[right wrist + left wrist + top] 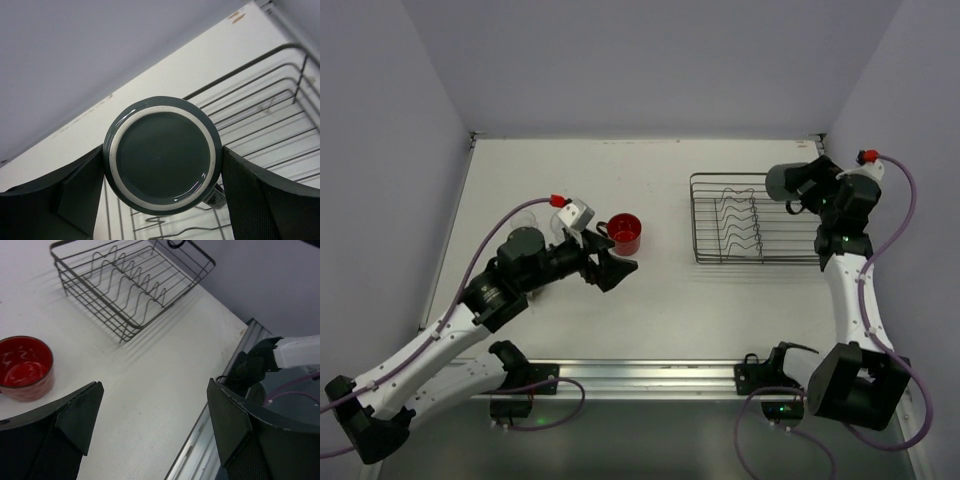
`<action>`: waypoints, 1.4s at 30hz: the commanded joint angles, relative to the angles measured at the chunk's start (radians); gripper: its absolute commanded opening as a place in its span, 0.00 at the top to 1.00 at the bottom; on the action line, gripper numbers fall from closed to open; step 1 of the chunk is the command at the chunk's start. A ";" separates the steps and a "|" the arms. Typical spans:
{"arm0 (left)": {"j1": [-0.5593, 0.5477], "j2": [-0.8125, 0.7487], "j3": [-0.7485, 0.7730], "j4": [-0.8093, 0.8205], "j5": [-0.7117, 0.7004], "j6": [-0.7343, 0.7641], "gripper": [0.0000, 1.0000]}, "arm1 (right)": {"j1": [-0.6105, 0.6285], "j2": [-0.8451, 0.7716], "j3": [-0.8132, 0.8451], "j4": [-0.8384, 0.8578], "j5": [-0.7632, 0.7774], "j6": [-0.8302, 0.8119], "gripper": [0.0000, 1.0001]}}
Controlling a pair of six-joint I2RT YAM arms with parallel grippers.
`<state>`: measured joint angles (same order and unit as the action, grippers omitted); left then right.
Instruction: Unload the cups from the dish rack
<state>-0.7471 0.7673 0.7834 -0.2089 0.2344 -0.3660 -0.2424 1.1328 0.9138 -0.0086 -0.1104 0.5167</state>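
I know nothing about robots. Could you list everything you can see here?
red cup: one, red, upright on the table, left of the rack
dark grey cup: one, dark grey, held over the rack's far right corner
dish rack: one, black wire, right side of the table
table: one, white
left tool: one, black, open, beside the red cup
right tool: one, black, shut on the dark grey cup

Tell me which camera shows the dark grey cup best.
Right wrist. The dark grey cup takes up the middle of the frame, base toward the lens, gripped by the right claw above the dish rack. Top external shows it only as a small grey shape near the rack's right end. Left wrist does not clearly show it.
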 commanded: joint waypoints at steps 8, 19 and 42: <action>0.002 0.389 0.053 0.626 0.252 -0.284 0.10 | 0.002 -0.166 -0.272 0.491 -0.555 0.520 0.46; -0.006 0.691 0.240 0.812 0.286 -0.404 0.11 | 0.081 -0.131 -0.495 1.143 -0.828 0.997 0.44; -0.034 0.532 0.254 0.440 0.064 -0.204 1.00 | 0.265 -0.143 -0.546 0.978 -0.787 0.820 0.01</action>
<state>-0.7815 1.4002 1.0058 0.3943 0.4263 -0.7162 0.0193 1.0901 0.3435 1.1519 -0.9058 1.5005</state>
